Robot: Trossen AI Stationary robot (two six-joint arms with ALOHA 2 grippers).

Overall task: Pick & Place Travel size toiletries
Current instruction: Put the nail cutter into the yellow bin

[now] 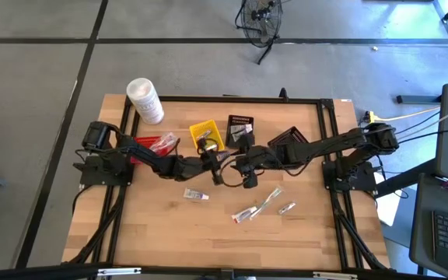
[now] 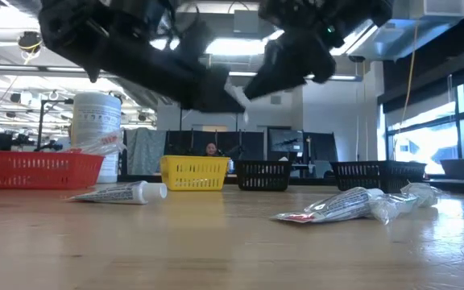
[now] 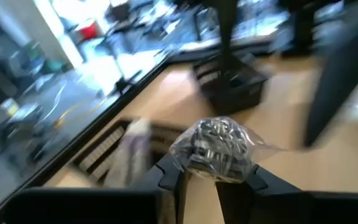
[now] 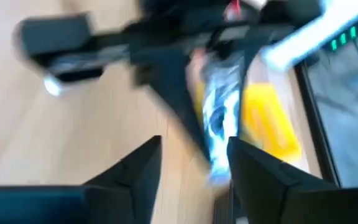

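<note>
High view: the left claw (image 1: 207, 158) and right claw (image 1: 243, 165) meet mid-tabletop (image 1: 154, 233), beside the yellow slotted basket (image 1: 205, 134).
Left wrist view: left claw clamps a crinkled clear-wrapped silvery sachet (image 3: 219, 148).
Right wrist view: right claw fingers (image 4: 135, 168) spread wide, empty.

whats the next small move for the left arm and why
Probably carry it over the yellow basket and release. The left gripper is shut on a clear-wrapped packet, raised off the table just beside that basket, while the right gripper hangs open close by.
</note>
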